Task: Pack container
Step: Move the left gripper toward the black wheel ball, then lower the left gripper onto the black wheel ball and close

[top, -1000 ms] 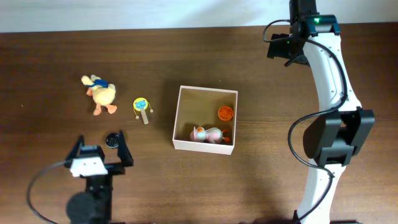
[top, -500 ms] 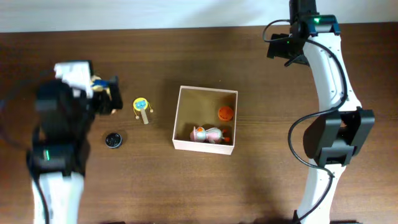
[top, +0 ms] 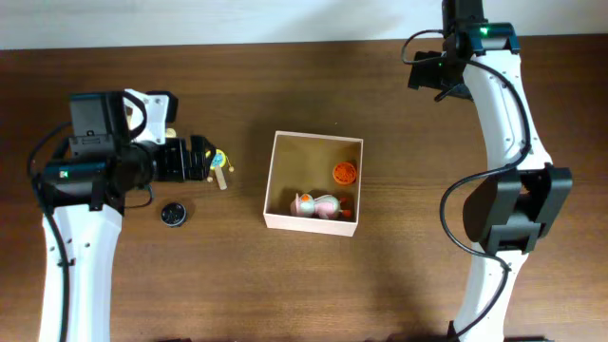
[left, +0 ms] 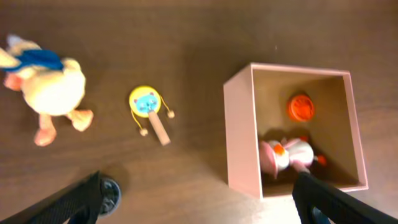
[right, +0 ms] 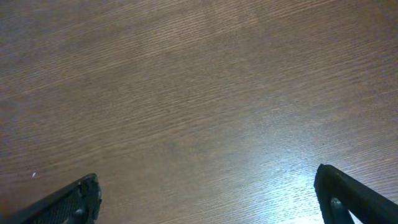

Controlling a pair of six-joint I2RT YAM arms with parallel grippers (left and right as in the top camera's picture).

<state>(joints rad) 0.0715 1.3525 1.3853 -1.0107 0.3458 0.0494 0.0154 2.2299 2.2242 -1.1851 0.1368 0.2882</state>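
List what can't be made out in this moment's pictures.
Duck toy: overhead, mostly covered by the left arm; left wrist, clipped by the left edge.
Black round item: too small overhead, half behind a finger in left wrist; identity unclear.
Pink-and-white toy in the container: blurred, kind unclear.
Right wrist: only table, fingertips cut by the bottom edge.

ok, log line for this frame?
left hand open, by paddle drum | right hand open, over table | container: orange toy, pink toy inside | outside: duck, black disc
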